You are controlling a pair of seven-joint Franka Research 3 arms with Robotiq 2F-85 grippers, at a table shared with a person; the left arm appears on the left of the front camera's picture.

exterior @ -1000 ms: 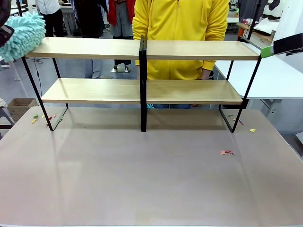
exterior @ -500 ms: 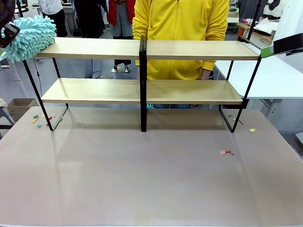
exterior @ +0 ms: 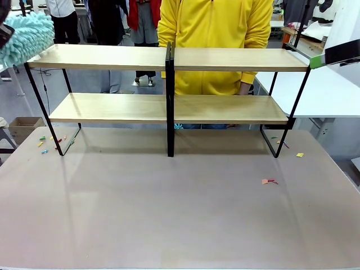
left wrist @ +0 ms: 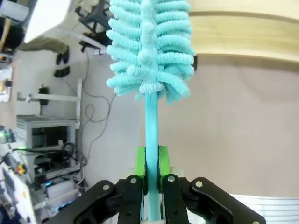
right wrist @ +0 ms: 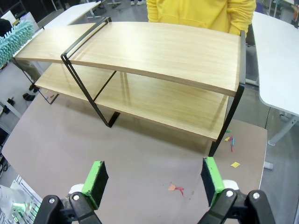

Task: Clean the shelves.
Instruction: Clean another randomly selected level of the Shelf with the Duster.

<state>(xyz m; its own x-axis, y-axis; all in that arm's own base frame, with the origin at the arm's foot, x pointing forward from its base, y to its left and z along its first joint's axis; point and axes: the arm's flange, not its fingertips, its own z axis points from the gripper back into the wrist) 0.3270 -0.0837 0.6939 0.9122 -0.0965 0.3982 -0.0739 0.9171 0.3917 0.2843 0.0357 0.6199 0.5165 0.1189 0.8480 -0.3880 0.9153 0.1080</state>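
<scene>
The left gripper (left wrist: 151,179), clamping a teal microfibre duster (left wrist: 149,51), is hovering at the shelves' (exterior: 169,59) left end with the boards seemingly clear, while the right gripper (right wrist: 154,179) is hanging open.

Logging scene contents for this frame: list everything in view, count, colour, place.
shelves: 2 racks side by side, four light-wood boards on black frames, far half of the table
duster: 1, turquoise fluffy head on a turquoise stick, at the left end of the top boards
table: 1, grey-brown, under the racks
paper scraps: several small, orange, yellow, green and red, on the table by the racks' right and left feet
cardboard box: 1, brown, on the floor beyond the table's left edge
person: 1, yellow hoodie, standing behind the racks
left gripper: jaws closed on the duster's stick
right gripper: jaws wide open, empty, above the table's right part
</scene>
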